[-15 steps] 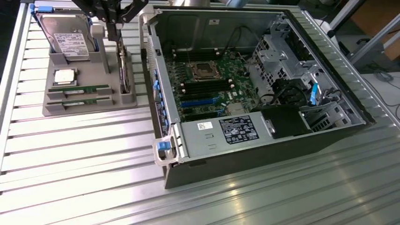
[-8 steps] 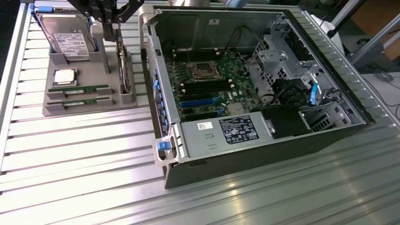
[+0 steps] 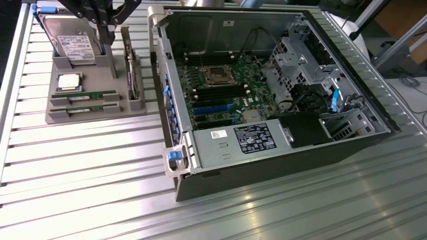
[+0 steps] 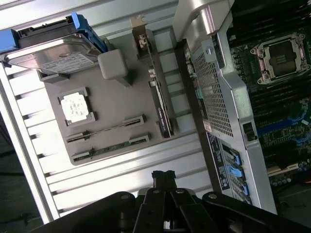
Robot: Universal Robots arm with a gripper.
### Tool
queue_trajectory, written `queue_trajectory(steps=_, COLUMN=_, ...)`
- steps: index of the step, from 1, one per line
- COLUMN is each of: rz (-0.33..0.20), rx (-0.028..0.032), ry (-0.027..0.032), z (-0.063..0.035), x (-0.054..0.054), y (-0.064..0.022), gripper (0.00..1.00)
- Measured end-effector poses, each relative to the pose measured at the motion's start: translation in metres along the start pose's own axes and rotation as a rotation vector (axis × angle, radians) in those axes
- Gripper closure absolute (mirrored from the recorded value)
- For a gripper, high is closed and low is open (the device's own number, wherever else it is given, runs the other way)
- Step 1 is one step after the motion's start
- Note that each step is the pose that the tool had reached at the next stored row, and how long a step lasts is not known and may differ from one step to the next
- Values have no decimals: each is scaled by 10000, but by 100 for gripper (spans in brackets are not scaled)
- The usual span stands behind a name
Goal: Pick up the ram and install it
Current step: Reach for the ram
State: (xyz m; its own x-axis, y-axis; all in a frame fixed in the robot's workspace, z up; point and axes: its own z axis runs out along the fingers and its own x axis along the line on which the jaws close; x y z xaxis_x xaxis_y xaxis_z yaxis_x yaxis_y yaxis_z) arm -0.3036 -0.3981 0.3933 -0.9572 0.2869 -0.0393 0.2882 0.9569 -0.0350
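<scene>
Two green ram sticks lie side by side in slots at the front of a grey holder tray (image 3: 67,117): one ram (image 3: 84,95) (image 4: 105,128) and its twin (image 3: 84,107) (image 4: 110,147). My gripper (image 3: 107,27) (image 4: 164,175) hangs above the tray's far end, over the hard drive and the grey post, well clear of both sticks. Its black fingers are shut together with nothing between them. The open computer case (image 3: 267,165) lies to the exterior view's right, and its motherboard shows long black memory slots (image 3: 215,93) (image 4: 279,99) beside the processor socket (image 3: 217,75) (image 4: 282,56).
The tray also holds a hard drive (image 3: 72,40) (image 4: 51,53), a square silver processor (image 3: 69,81) (image 4: 75,107), a grey post (image 4: 112,65) and an upright card (image 3: 133,75) (image 4: 159,97). The case's raised side wall (image 3: 163,75) stands between the tray and the motherboard. A power supply (image 3: 240,140) fills the case's near end.
</scene>
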Motion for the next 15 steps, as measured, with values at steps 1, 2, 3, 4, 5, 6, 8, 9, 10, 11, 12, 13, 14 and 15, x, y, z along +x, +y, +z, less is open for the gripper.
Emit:
queue_trajectory(steps=1, rz=0, rx=0, ry=0, z=0, x=8, y=-2, gripper=90)
queue_trajectory(steps=2, rz=0, rx=0, ry=0, z=0, x=18, y=-5, gripper=90)
queue_trajectory(steps=3, rz=0, rx=0, ry=0, z=-1, x=25, y=-7, gripper=90)
queue_trajectory(steps=4, rz=0, rx=0, ry=0, z=-1, x=33, y=-10, gripper=90)
queue_trajectory(steps=5, rz=0, rx=0, ry=0, z=-1, x=38, y=-11, gripper=90)
queue_trajectory(steps=6, rz=0, rx=0, ry=0, z=-1, x=41, y=-12, gripper=90)
queue_trajectory(steps=8, rz=0, rx=0, ry=0, z=-2, x=53, y=-16, gripper=90)
queue_trajectory(steps=9, rz=0, rx=0, ry=0, z=-2, x=56, y=-16, gripper=90)
queue_trajectory(steps=10, rz=0, rx=0, ry=0, z=-2, x=58, y=-17, gripper=90)
queue_trajectory(steps=11, rz=-11, rx=-1, ry=-1, z=-2, x=59, y=-18, gripper=90)
queue_trajectory(steps=12, rz=-58, rx=-2, ry=-2, z=-2, x=60, y=-18, gripper=90)
queue_trajectory(steps=13, rz=-201, rx=-8, ry=-7, z=-2, x=60, y=-18, gripper=90)
queue_trajectory(steps=14, rz=-462, rx=-17, ry=-16, z=-2, x=61, y=-18, gripper=90)
queue_trajectory(steps=15, rz=-1096, rx=-43, ry=-38, z=-2, x=62, y=-19, gripper=90)
